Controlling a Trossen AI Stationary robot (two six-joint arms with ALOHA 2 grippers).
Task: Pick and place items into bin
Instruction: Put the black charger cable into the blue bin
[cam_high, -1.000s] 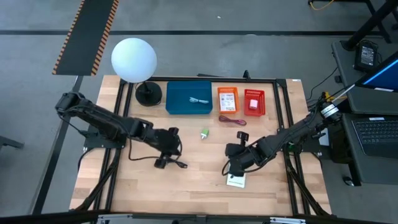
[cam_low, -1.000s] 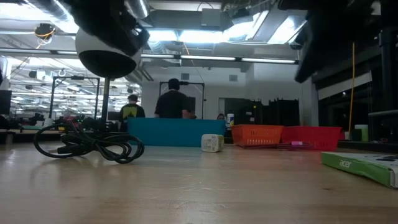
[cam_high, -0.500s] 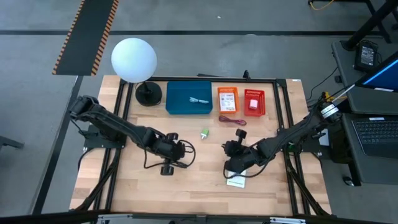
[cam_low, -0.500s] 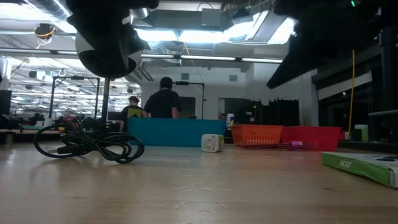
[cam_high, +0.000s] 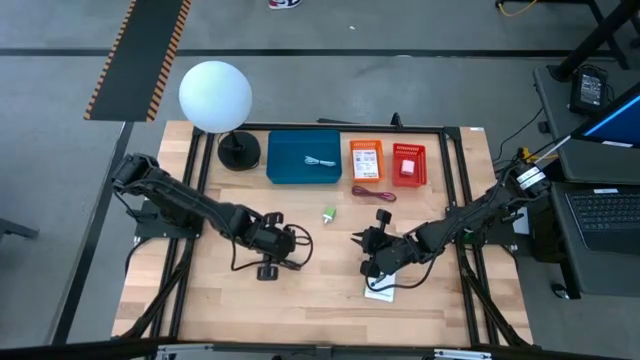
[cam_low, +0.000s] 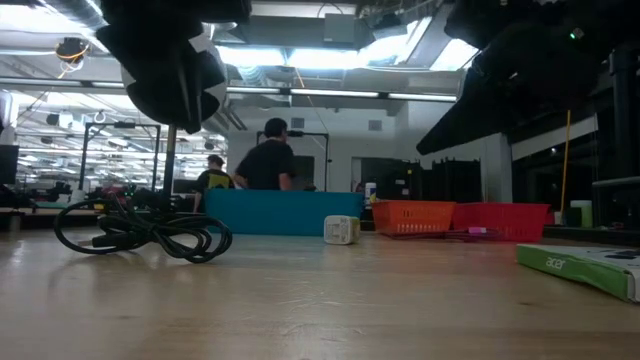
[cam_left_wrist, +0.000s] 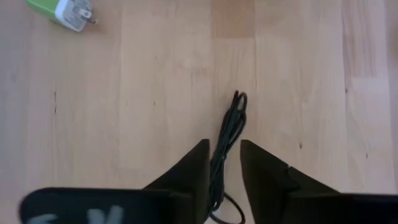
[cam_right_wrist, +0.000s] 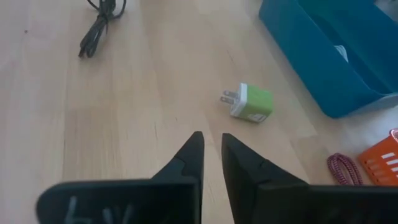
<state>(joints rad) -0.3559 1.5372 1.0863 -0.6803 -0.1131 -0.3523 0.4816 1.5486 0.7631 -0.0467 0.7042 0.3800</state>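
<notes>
Two arms work a wooden table. The left gripper hovers over the black cable, fingers slightly parted, the cord lying in the gap but not pinched. The right gripper, a narrow slit between its fingers and holding nothing, points toward the green plug, which lies near the blue bin. A white box sits beneath the right arm. The cable looks limp and light, likely to sag and trail, so a grip on its bunched middle seems safest. The plug looks rigid and smooth, best pinched across its flat sides.
</notes>
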